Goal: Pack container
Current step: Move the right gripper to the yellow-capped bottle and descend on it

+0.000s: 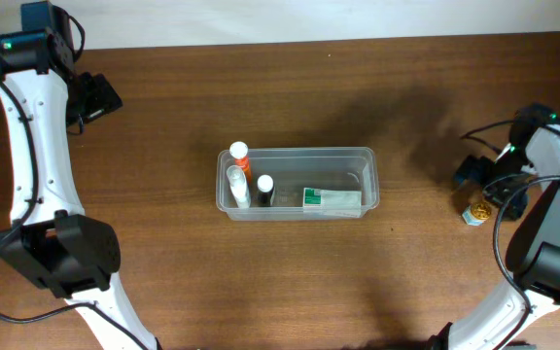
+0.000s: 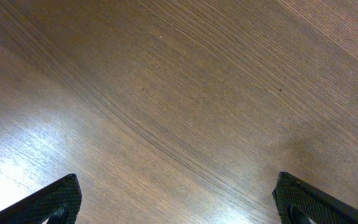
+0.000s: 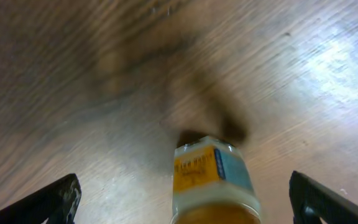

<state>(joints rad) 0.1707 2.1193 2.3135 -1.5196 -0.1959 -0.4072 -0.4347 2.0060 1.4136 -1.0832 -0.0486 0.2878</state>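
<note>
Between the wide-spread fingers of the right gripper (image 3: 185, 199): a small labelled bottle (image 3: 211, 177), apparently standing, not clamped. Well apart, toward mid-bench (image 1: 163, 117): the container (image 1: 367, 156), long axis side to side, holding capped bottles (image 1: 239, 175) and a white-and-green carton (image 1: 331, 198). Right arm nearer. Left gripper (image 2: 179, 199) likewise agape, over nothing but wood. Bottle's near end cut off; label blurred, unreadable.

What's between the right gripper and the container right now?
Only bare table, seen in the overhead view. Nothing sits between the container and the right gripper; the small yellow-labelled jar stands at the gripper, outside that stretch.
</note>
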